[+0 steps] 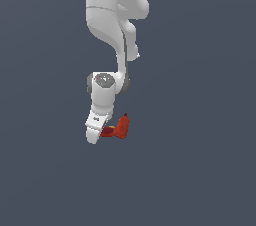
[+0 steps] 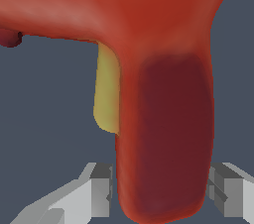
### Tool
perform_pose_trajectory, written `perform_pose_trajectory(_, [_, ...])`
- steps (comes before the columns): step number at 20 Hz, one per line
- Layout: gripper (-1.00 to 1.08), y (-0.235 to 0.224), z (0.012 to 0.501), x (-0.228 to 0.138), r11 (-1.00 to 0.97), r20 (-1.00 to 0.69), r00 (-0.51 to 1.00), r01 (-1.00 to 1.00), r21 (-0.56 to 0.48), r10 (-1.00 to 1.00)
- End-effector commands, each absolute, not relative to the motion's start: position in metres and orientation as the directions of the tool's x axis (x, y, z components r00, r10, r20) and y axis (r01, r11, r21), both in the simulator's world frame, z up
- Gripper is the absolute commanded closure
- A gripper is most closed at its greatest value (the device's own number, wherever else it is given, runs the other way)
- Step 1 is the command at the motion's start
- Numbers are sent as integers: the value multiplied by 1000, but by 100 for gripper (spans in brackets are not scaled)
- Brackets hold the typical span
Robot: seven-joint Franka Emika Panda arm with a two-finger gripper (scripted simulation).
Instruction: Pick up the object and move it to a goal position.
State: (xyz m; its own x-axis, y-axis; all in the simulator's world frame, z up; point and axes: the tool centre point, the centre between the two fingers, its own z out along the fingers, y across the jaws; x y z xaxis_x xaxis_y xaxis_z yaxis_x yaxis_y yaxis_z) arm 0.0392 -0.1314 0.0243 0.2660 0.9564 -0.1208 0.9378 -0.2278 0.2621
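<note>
The object [image 1: 120, 127] is a small red and orange L-shaped toy drill with a darker red handle. In the exterior view it sticks out to the right of my white gripper [image 1: 95, 137], which hangs low under the arm. In the wrist view the object [image 2: 163, 119] fills most of the picture, with a yellow trigger [image 2: 106, 94] beside the dark red handle. The handle's end sits between my two grey fingers [image 2: 96, 191], one on each side and pressed against it. My gripper [image 2: 161, 193] is shut on the handle.
A plain dark grey-blue surface [image 1: 200, 170] lies all around. The white arm [image 1: 107, 15] comes down from the top of the exterior view. No other object or goal marker shows.
</note>
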Motion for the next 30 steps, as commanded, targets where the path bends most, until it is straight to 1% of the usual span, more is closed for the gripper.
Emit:
perform_pose_trajectory(1, [108, -132, 20, 38, -229, -121, 266, 939, 257, 956])
perform_pose_trajectory(9, [108, -132, 25, 39, -227, -121, 266, 938, 263, 956])
perform_pose_trajectory(16, [108, -142, 34, 26, -227, -121, 266, 938, 262, 956])
perform_pose_trajectory(22, [108, -161, 53, 1, -227, -121, 266, 938, 261, 956])
perform_pose_trajectory(30, [108, -203, 92, -49, -227, -122, 265, 939, 260, 956])
